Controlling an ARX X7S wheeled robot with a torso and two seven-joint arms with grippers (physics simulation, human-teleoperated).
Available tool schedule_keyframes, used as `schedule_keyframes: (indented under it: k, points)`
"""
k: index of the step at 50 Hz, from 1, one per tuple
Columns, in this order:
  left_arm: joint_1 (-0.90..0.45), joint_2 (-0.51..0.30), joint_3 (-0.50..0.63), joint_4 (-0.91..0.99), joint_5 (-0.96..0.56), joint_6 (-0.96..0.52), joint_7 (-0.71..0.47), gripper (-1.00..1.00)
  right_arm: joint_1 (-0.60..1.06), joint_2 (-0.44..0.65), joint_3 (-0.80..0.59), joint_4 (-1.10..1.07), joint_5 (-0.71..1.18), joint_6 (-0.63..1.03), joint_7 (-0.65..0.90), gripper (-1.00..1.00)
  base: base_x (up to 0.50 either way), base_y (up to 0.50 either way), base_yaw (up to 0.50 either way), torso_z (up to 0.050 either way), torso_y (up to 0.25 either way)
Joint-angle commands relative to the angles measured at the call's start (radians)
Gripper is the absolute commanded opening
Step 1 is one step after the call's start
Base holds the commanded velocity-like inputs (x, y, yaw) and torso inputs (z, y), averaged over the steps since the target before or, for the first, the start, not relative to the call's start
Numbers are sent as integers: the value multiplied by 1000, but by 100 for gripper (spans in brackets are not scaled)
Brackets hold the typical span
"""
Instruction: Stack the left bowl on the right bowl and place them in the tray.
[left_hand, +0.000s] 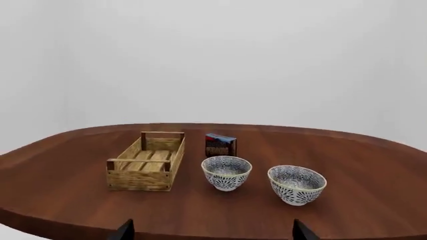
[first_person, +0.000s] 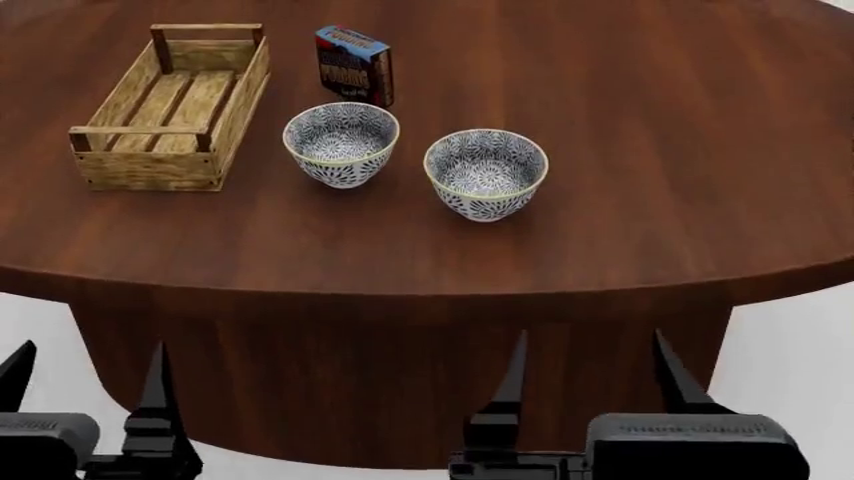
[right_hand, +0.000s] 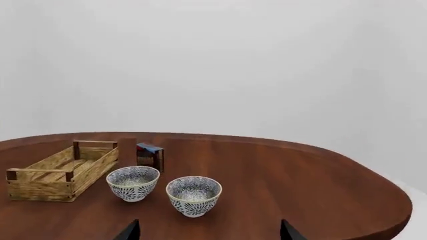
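Both open hands (first_person: 587, 385) hang before the table, bowls (first_person: 342, 143) well beyond

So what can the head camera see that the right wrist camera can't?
Only the head view shows both arms' tools, the left tool and the right tool, each open and held below the table's near edge, plus the table's dark base underneath. Only the right wrist view shows the pale wall behind the table and the table's far right rim. Both share the wooden tray, the left bowl, the right bowl, the pudding box and the brown table.
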Motion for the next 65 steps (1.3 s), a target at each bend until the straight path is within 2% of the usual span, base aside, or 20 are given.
schedule_keyframes:
  k: [1,7,9,11,21,35,43,65]
  points:
    - [-111,-29,-11,101,-31,-147,-31,100,122,41,3,-193,33,243,6,100,0,0,0,50,0]
    - [-122,-46,-15,118,-52,-161,-18,100,126,54,-11,-176,29,235,3,100,0,0,0,50,0]
    - [-121,-59,10,107,-18,-154,-26,100,125,53,-12,-160,30,227,5,100,0,334,0,30,0]
    - [-109,-61,5,108,-27,-123,-19,100,127,58,-24,-149,20,224,9,100,0,500,0,0,0]
    - [-119,-70,-30,110,-64,-145,-28,100,124,61,-38,-116,20,203,14,100,0,500,0,0,0]
    - [-120,-81,-21,95,-56,-123,-51,100,117,79,-66,-119,-3,195,33,100,28,500,0,0,0]
    - [-113,-85,-16,96,-56,-113,-58,100,109,85,-69,-141,-3,198,41,100,414,336,0,0,0]
    - [-108,-96,-25,104,-85,-131,-75,100,107,93,-74,-138,7,185,56,100,500,50,0,0,0]
